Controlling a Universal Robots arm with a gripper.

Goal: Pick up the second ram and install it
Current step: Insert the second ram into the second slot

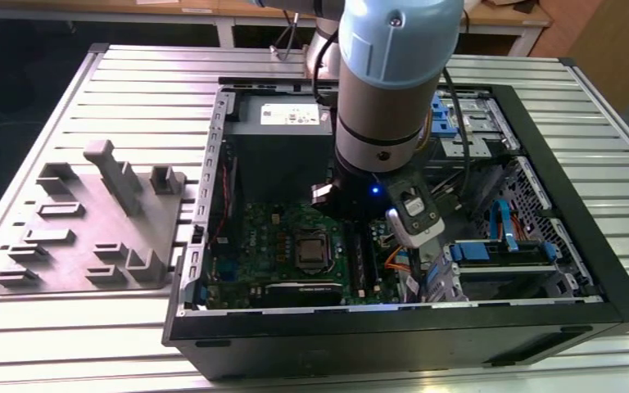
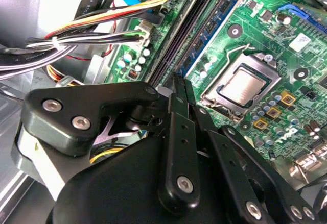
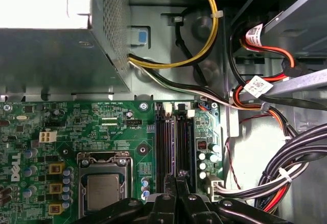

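In the second wrist view a long dark blue-green ram [image 2: 217,27] stands on edge in the black memory slots [image 2: 186,27] beside the CPU socket [image 2: 245,83]. I cannot tell whether it is the second ram. My gripper [image 2: 179,81] is shut, its black fingers pressed together with their tips just over the middle of the slots. Nothing shows between them. From above, in the first wrist view, the gripper [image 3: 176,179] sits over the middle of the slot row [image 3: 173,132]. In the exterior view the arm [image 1: 386,123] reaches down into the open computer case [image 1: 402,321].
A grey moulded tray [image 1: 85,221] lies on the slatted table at the exterior view's left. Bundled cables [image 3: 286,173] run close beside the slots. The power supply box [image 3: 56,45] and the green motherboard [image 1: 260,246] lie inside the case, and the case walls hem the arm in.
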